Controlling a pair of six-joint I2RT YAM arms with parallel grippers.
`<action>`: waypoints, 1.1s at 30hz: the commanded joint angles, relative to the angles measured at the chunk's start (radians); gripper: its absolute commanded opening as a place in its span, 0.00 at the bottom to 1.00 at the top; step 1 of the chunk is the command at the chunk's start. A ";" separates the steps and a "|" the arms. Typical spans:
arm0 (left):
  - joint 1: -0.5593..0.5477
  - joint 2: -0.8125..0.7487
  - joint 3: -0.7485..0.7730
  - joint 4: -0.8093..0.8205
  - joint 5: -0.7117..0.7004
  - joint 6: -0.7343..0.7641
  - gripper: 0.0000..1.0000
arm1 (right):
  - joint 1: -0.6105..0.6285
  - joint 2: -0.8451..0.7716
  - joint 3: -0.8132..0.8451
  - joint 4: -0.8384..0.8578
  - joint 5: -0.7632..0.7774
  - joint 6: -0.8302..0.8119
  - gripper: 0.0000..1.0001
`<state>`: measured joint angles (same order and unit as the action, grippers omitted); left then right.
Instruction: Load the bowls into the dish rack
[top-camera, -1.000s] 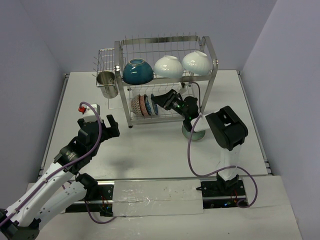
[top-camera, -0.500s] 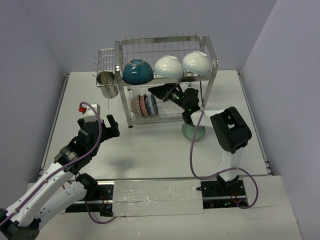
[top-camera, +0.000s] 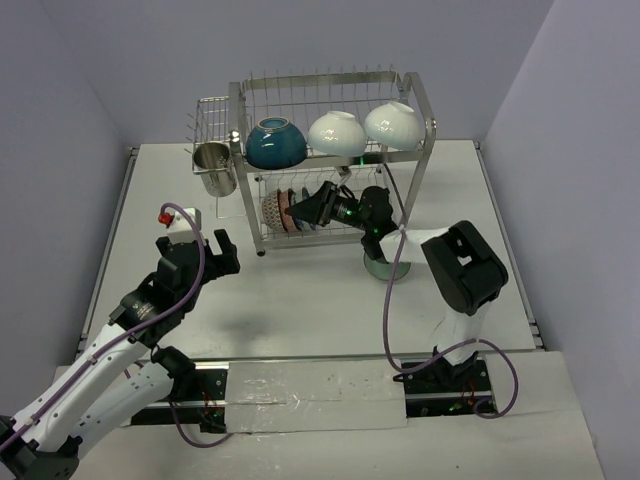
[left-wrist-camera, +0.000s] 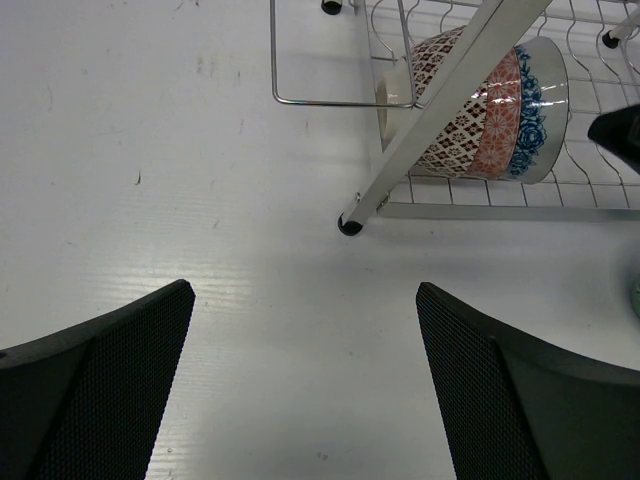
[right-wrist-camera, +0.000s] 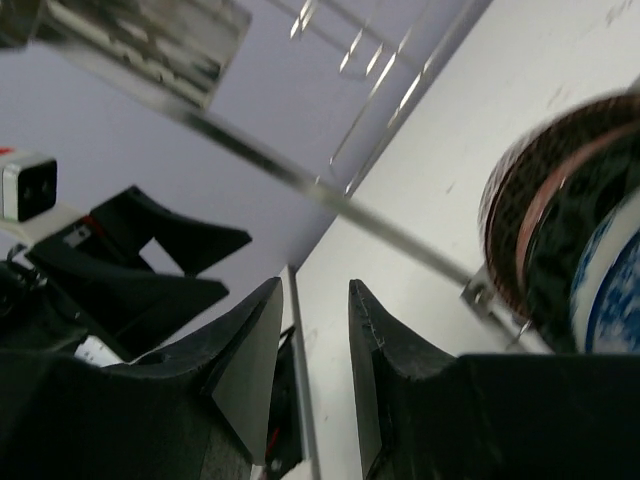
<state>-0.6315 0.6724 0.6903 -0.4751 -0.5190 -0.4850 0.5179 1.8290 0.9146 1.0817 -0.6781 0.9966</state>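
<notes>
Black mesh-faced fingers (left-wrist-camera: 100, 380) of the left gripper (top-camera: 205, 250) are seen spread wide at the lower left of the top view, with nothing held between them. They are poised over the white table (top-camera: 300, 290), short of the rack's front left foot (left-wrist-camera: 349, 226). Right of centre, a pale green bowl (top-camera: 383, 268) is found standing on the table, partly covered by the right arm, which is extended across it toward the dish rack (top-camera: 425, 150). The right gripper (top-camera: 297, 210) is placed inside the lower tier, and its fingers (right-wrist-camera: 250, 350) are parted by only a narrow gap in which nothing is gripped. At its tip, the small patterned bowls (left-wrist-camera: 480, 110) are stood on edge and nested together in the lower tier: a brown-and-white one, a red one and a blue-and-white one. Whether they are touched by the gripper cannot be told. On the upper tier, a teal bowl (top-camera: 276, 142) and two white bowls (top-camera: 337, 132) are set in a row, bottoms turned upward. At the rack's upper left, a steel cup (top-camera: 213, 168) is seen below the side basket (top-camera: 210, 112).
</notes>
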 joint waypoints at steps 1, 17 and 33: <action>0.006 0.001 0.012 0.033 0.017 0.016 0.99 | 0.019 -0.106 -0.045 -0.012 -0.058 -0.030 0.41; 0.006 0.007 0.012 0.035 0.024 0.019 0.99 | 0.103 -0.520 -0.296 -0.784 0.198 -0.467 0.41; 0.007 0.023 0.014 0.033 0.034 0.019 0.99 | 0.114 -0.815 -0.264 -1.441 0.855 -0.658 0.54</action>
<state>-0.6315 0.6918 0.6903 -0.4747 -0.5018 -0.4828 0.6350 0.9745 0.6155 -0.2657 0.0895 0.3878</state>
